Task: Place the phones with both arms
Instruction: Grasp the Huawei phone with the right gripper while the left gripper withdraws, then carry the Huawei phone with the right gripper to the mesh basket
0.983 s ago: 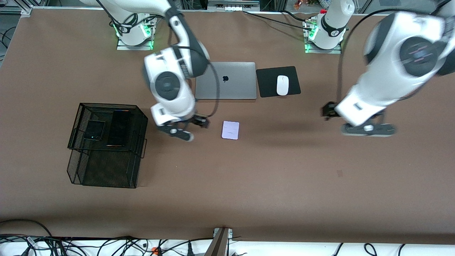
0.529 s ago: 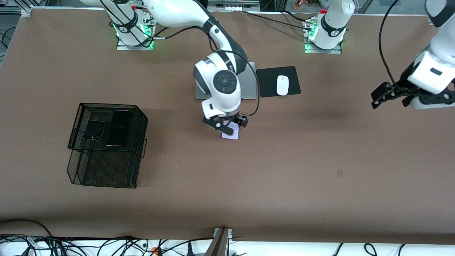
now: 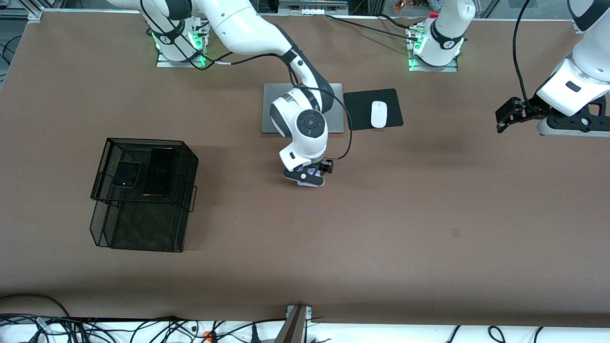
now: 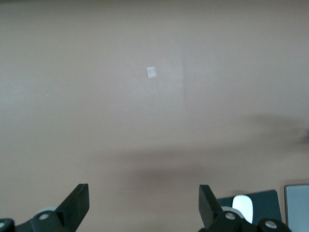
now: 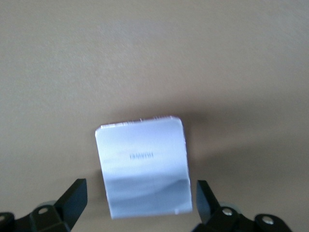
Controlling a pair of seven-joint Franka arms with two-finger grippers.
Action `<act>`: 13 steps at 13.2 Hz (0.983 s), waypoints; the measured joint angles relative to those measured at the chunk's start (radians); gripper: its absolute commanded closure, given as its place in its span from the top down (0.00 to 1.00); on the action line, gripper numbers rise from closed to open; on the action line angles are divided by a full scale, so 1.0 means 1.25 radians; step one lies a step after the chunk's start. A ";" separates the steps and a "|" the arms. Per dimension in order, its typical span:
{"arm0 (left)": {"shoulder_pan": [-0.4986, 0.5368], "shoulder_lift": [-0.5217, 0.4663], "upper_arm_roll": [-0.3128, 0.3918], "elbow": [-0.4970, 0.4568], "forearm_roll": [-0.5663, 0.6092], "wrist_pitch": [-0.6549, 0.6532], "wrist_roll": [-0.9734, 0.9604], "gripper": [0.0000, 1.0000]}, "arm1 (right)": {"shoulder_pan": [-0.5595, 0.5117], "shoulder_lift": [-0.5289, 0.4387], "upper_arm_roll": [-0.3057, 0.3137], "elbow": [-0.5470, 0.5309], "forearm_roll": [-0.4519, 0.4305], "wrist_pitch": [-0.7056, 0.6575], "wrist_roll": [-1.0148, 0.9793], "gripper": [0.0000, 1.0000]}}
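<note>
Two done: small black phone (image 3: 126, 174) and long black phone (image 3: 159, 171) lying in the mesh basket (image 3: 143, 228) at nine o'clock. One left: lavender phone (image 5: 142, 164) on the table at centre, under the right gripper (image 3: 305, 176), spread wide and empty. Laptop (image 3: 274, 102), mouse (image 3: 379, 114) at twelve, clear of the route. Left gripper (image 4: 142, 208) waiting at three o'clock, agape.

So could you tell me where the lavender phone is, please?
The lavender phone lies on the table under the right claw, nearer the front camera than the laptop.
</note>
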 measured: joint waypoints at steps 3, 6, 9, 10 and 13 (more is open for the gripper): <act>0.000 0.000 0.003 0.008 0.003 -0.014 0.000 1.00 | 0.000 0.006 0.000 -0.016 0.000 0.039 -0.031 1.00; 0.000 0.000 0.007 0.008 0.003 -0.016 0.000 1.00 | 0.000 0.007 0.005 -0.020 0.000 0.039 -0.038 1.00; 0.000 0.000 0.008 0.008 0.003 -0.016 0.001 1.00 | 0.002 0.012 0.019 -0.025 0.000 0.039 -0.040 0.46; 0.000 0.000 0.008 0.008 0.003 -0.016 0.003 1.00 | 0.002 0.013 0.019 -0.025 0.000 0.039 -0.040 0.18; 0.000 0.000 0.008 0.009 0.003 -0.026 0.003 1.00 | 0.002 0.011 0.019 -0.025 0.000 0.039 -0.044 0.00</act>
